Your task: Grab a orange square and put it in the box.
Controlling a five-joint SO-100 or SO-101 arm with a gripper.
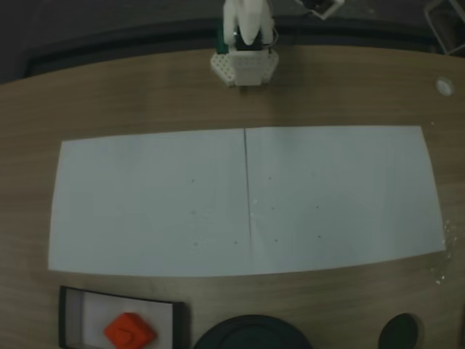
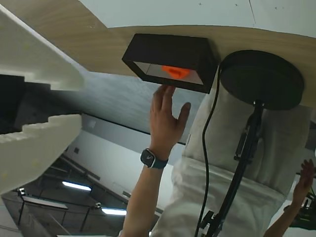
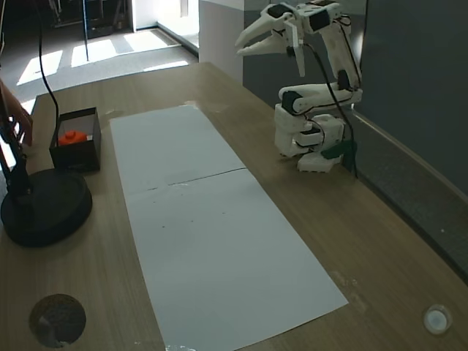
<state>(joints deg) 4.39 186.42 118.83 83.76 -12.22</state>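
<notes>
Already the small bright orange-red cube (image 1: 130,329) sits inside the shallow black-walled box with a white floor (image 1: 72,320), resting on the floor near its middle, so the placing looks done as things lie. That box stands at the edge of the wooden worktop (image 3: 351,219), just beside a round black disc-shaped stand base (image 3: 45,208) that carries a thin pole. A person's hand (image 2: 165,118) with a wristwatch reaches to the box's outer wall, perhaps to steady it or take the cube out; which, I cannot tell. The white arm is folded high over its base at the far side, well apart from the box, its white toothed claw (image 3: 257,41) parted a little and holding nothing. Two white paper sheets (image 1: 247,200) lie bare between arm and box.
</notes>
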